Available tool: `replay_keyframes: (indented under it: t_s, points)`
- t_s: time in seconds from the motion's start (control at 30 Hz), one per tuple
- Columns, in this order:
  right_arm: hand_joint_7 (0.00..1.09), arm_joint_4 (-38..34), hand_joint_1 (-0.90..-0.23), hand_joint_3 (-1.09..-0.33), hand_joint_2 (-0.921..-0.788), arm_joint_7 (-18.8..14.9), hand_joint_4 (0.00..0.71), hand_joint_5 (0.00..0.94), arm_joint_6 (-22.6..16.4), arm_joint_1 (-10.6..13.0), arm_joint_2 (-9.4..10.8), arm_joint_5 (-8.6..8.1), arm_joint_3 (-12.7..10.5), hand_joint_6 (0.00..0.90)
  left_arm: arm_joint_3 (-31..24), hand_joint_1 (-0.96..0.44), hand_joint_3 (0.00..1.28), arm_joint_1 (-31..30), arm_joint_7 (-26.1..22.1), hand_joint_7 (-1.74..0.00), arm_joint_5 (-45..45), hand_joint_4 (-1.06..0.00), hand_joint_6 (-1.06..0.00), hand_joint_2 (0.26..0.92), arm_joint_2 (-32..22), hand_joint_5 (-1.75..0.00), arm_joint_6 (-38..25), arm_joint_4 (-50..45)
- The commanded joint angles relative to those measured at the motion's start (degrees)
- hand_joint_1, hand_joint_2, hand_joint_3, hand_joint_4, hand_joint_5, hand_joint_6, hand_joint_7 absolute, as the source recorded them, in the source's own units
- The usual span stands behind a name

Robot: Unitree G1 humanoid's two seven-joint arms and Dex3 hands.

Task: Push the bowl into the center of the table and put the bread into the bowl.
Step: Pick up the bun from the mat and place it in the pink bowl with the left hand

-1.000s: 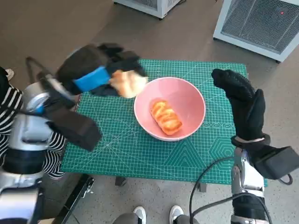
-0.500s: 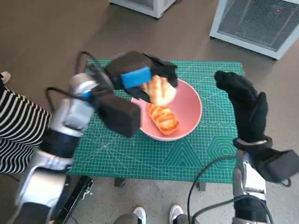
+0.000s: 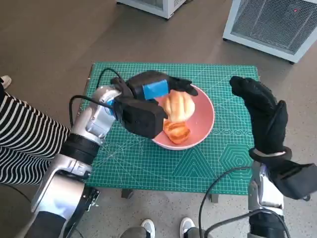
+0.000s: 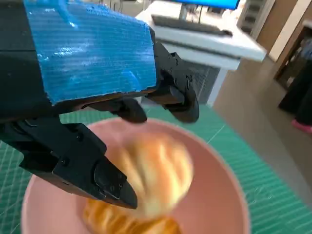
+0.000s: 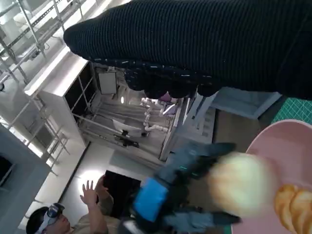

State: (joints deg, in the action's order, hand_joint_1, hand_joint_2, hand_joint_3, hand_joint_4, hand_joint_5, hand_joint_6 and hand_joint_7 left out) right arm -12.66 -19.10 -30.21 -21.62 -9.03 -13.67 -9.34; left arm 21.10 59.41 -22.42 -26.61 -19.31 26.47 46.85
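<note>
The pink bowl (image 3: pixel 208 106) stands near the middle of the green cutting mat (image 3: pixel 124 158). A golden twisted bread (image 3: pixel 177 132) lies in it. A pale round roll (image 3: pixel 179 106) is over the bowl's inside, just off my left hand (image 3: pixel 156 89). In the left wrist view the roll (image 4: pixel 156 170) is blurred and free between the spread fingers (image 4: pixel 175 97), above the bowl (image 4: pixel 224 195). My right hand (image 3: pixel 262 116) stands raised beside the bowl's right side, fingers straight, holding nothing. The right wrist view shows the glove (image 5: pixel 204 44), the left hand (image 5: pixel 170 195) and the roll (image 5: pixel 241 183).
A person in a striped sleeve (image 3: pixel 25 144) sits at the table's left edge. White grilled units (image 3: pixel 277 25) stand on the floor beyond the table. Shoes (image 3: pixel 148 228) show below the front edge. Another person (image 5: pixel 73 214) appears in the right wrist view.
My left hand carried the pale roll from the mat's left side to over the bowl, and its fingers have spread off the roll. The right hand stayed raised.
</note>
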Motion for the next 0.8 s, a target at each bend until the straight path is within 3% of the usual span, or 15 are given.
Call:
replay_keyframes:
  t_s: [0.03,0.2,0.47,0.63,0.8]
  points:
    - [0.57,0.58,-0.767,-0.764,-0.921,0.85,0.223,0.005,1.32,1.16,-0.86,0.36,-0.56,0.030,-0.31,-0.22,0.00,-0.63,0.27,-0.09,0.34,-0.26,-0.36,0.776,-0.77,0.00,1.54,-1.84]
    - [0.57,1.03,-0.770,-0.762,-0.921,1.26,0.225,0.006,1.63,0.83,-1.00,0.48,-0.75,0.030,-2.03,-0.25,0.00,-1.96,-1.54,-0.06,3.25,-0.21,-0.35,0.770,-1.18,0.00,1.51,-3.87]
    - [0.56,2.08,-0.774,-0.760,-0.921,1.88,0.224,0.004,1.93,0.17,-1.19,0.68,-0.86,0.030,-10.67,-0.26,0.00,-9.00,-6.74,-0.04,17.01,-0.17,-0.32,0.763,-2.55,0.00,1.05,-13.12]
    - [0.55,2.85,-0.775,-0.758,-0.921,2.10,0.225,0.004,2.14,-0.26,-1.59,0.63,-0.85,0.029,-16.61,-0.30,0.00,-13.70,-6.91,-0.03,27.08,-0.17,-0.31,0.757,-0.41,0.00,5.32,-15.62]
    - [0.55,3.49,-0.772,-0.756,-0.921,2.27,0.227,0.005,2.86,-1.29,-2.02,0.47,-0.88,0.029,-21.43,-0.37,0.02,-17.71,-6.98,-0.02,37.37,-0.17,-0.31,0.792,3.61,0.00,5.43,-19.80]
